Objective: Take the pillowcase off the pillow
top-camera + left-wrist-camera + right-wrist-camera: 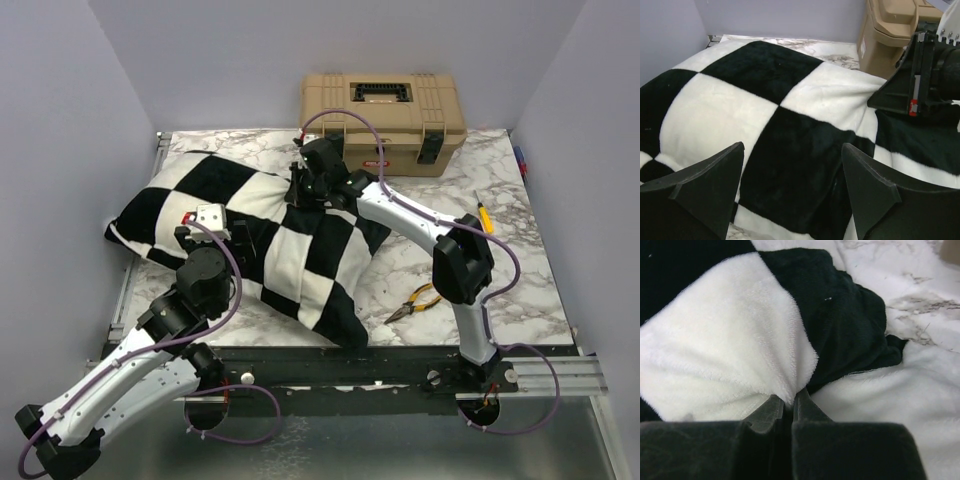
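The black and white checkered pillowcase (270, 240) lies plump across the left and middle of the marble table, with the pillow inside it hidden. My right gripper (305, 183) is at the pillowcase's far edge, shut on a pinch of its white plush fabric (755, 355). My left gripper (222, 232) hovers over the near left part of the pillowcase (790, 130) with its jaws wide open and nothing between them. The right gripper's black body shows in the left wrist view (925, 80).
A tan toolbox (382, 108) stands at the back of the table, just behind the right gripper. Yellow-handled pliers (415, 300) lie near the front right. A yellow screwdriver (483, 215) lies at the right. Grey walls enclose the table (520, 270).
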Motion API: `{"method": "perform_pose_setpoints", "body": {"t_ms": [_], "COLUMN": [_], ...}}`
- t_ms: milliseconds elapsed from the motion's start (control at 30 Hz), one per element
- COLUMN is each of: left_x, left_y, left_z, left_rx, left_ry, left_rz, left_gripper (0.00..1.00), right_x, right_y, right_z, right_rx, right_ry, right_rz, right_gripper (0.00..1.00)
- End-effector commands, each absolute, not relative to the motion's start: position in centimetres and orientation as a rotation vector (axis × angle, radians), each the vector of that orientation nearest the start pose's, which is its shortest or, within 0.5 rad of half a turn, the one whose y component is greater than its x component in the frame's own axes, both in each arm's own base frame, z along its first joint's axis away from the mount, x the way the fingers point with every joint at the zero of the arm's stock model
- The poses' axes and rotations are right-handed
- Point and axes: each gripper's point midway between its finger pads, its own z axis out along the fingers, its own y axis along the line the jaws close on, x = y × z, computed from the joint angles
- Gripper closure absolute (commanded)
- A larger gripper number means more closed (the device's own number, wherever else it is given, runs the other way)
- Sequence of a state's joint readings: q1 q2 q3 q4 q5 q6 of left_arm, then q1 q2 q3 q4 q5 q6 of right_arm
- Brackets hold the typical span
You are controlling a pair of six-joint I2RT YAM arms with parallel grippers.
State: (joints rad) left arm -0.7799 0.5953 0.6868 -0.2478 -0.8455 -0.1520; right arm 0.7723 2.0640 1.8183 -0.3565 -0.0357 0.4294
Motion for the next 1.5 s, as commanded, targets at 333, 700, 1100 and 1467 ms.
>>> {"method": "perform_pose_setpoints", "body": {"t_ms": [333,700,1100,1467], "left_x": [25.0,24.7,29.5,32.4], "left_y": [-10.5,-15.6,-22.4,-25.7], "left_z": [26.8,28.4,28.6,24.1], "left_rx": [0.081,0.275,0.410,0.499], "left_ry": [1.683,1.711,1.881,2.060], "left_rz": [-0.134,-0.330,-0.331,-0.254], "left_gripper": [0.20,0.17,0.16,0.15], "right_x": [41.1,34.5,31.6,31.3], "right_y": [37.7,28.9,21.7,20.1], "right_z": [23.4,25.1,21.6,20.9], "right_rx": [-0.201,-0.079,0.116,0.167], "right_ry": [2.086,2.102,2.107,2.099], "right_rz": [0.596,0.495,0.336,0.367], "right_gripper": [0.56,0.17,0.00,0.00]}}
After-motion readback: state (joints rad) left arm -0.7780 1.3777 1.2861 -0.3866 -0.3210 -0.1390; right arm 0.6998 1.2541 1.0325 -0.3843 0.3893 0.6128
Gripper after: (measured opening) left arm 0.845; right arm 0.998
